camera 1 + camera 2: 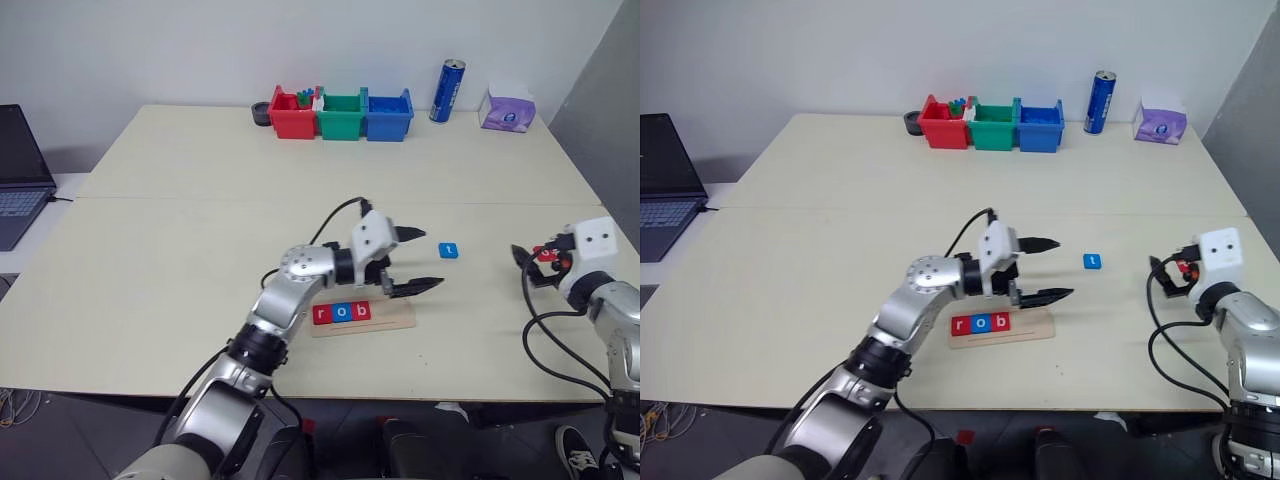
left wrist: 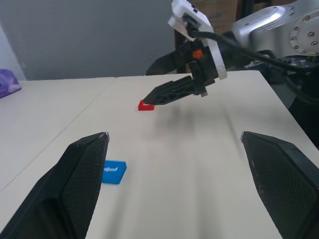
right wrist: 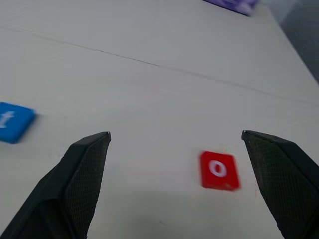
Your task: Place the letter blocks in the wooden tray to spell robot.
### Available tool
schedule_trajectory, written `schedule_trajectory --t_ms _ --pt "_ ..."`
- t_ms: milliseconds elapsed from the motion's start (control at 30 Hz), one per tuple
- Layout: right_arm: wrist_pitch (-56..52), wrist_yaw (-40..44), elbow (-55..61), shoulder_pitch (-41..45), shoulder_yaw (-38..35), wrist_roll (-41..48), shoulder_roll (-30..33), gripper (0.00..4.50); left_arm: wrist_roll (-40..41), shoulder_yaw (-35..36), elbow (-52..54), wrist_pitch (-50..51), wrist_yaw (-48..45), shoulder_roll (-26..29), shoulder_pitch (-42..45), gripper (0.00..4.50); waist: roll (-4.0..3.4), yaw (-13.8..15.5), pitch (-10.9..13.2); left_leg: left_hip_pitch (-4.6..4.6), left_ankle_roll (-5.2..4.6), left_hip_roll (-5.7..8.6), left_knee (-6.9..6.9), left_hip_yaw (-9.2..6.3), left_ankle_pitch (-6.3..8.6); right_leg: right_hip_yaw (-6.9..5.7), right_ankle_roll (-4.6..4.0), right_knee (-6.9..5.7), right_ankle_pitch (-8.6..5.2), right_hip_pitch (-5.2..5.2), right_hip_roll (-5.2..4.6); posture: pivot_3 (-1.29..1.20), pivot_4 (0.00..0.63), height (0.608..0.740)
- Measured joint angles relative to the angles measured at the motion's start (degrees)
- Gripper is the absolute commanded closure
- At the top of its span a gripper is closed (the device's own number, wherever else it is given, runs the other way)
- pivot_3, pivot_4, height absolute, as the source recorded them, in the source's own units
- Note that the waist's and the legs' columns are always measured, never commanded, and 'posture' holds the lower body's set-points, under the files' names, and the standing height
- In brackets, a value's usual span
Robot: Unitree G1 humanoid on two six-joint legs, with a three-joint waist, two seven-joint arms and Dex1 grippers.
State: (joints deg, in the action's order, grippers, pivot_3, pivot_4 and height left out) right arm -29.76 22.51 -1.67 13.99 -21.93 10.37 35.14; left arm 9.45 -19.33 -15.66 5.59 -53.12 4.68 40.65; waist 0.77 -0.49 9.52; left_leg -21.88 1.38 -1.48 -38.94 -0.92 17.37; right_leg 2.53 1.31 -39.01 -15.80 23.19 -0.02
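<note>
Where tray (image 1: 398,322) holds r, o, b: two slots bare.

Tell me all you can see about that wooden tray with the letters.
The wooden tray is a long, narrow strip of pale wood, lying flat near the table's front edge. Three tiles fill its left part, red, blue, red, reading r, o, b; the right part is bare. The left gripper hangs open just above that bare end, not touching it. Two loose tiles, a blue t and a red o, lie on the table to its right.
</note>
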Motion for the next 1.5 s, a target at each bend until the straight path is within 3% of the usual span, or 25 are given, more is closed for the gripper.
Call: schedule_trajectory --t_ms 400,867,1000,1200,1400,1500 --pt "8.26 1.39 -20.8 6.97 0.82 -0.06 0.76 0.03 -2.84 -0.32 -8.41 -4.77 2.33 -5.66 3.53 0.0 -0.08 -0.91 -0.04 0.0 0.0 -0.01 0.03 0.19 0.0 0.02 0.01 0.01 0.0 0.01 0.02 0.0 0.15 0.74" --pt "15.75 4.7 -39.93 16.95 3.11 -0.14 0.79 0.03 -3.09 -0.18 -9.37 -4.73 1.69 -5.67 3.75 0.0 -0.1 -1.14 -0.05 0.0 0.01 -0.03 0.03 0.2 -0.01 0.04 0.0 0.01 0.0 0.01 0.01 0.0 0.15 0.74" --pt "17.7 5.1 -41.49 17.32 4.24 -0.44 1.26 0.91 -3.08 -0.17 -9.35 -4.7 1.17 -5.64 3.74 0.0 -0.1 -1.15 -0.05 0.0 0.01 -0.04 0.03 0.19 -0.01 0.05 0.0 0.0 0.0 0.01 0.0 0.0 0.15 0.74" --pt "18.86 4.99 -41.83 17.38 5.33 -1.28 1.75 3.04 -3.06 -0.17 -9.35 -4.7 1.01 -5.66 3.7 0.0 -0.1 -1.13 -0.05 0.0 0.02 -0.04 0.02 0.19 -0.02 0.06 0.01 0.0 0.0 0.01 -0.01 0.0 0.15 0.74" --pt "17.39 2.94 -39.02 15.87 5.32 -1.38 1.75 3.04 -3.06 -0.15 -9.33 -4.75 0.59 -5.63 3.71 0.0 -0.1 -1.12 -0.05 -0.02 0.03 -0.05 0.02 0.18 -0.02 0.09 0.01 0.0 0.0 0.01 -0.02 0.0 0.15 0.74" --pt "11.66 1.72 -27.81 10.98 5.76 -1.08 0.24 3.04 -2.92 -0.12 -7.35 -4.66 -0.51 -4.0 2.76 0.0 -0.12 -1.11 -0.06 -0.05 0.03 -0.1 0.04 0.07 -0.02 0.14 0.01 -0.01 0.0 0.01 0.0 0.0 0.15 0.74"
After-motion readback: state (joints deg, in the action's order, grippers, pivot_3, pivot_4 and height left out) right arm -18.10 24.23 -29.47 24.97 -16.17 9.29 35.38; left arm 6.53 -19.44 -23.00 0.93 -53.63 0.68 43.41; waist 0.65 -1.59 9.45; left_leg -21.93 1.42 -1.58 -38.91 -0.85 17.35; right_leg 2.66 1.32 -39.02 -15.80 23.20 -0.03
